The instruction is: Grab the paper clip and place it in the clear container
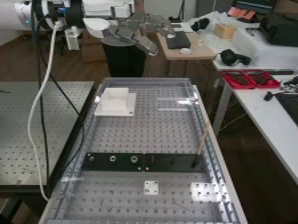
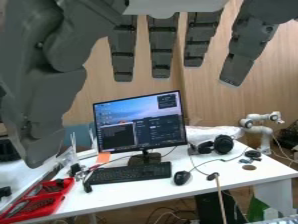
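Perforated metal covers the counter (image 1: 123,136), with a dark strip (image 1: 156,169) lying across it. Well beyond that strip, high past the far end, the hand (image 1: 124,33) is at the end of the white arm (image 1: 106,10), its fingers straight and spread, with nothing between them and the thumb. On the far side of the strip, to the picture's left, sits a white block (image 1: 116,100); a thin stick (image 1: 203,137) slants up from the strip's right end, and a small white plate (image 1: 151,188) lies on its near side. What may be the paper clip (image 1: 179,204) is a faint thin line on that same near side, nearer than the small plate and a little right, too fine to be sure of. Pale edges on the strip's far side, toward the right, could be the clear container (image 1: 174,109), though that too is uncertain. The job seems to be at its start, before the approach: the next move calls for bringing the hand down past the strip, lining thumb and fingertips up with the clip and closing in a fine pinch, since something so flat could easily slip away.
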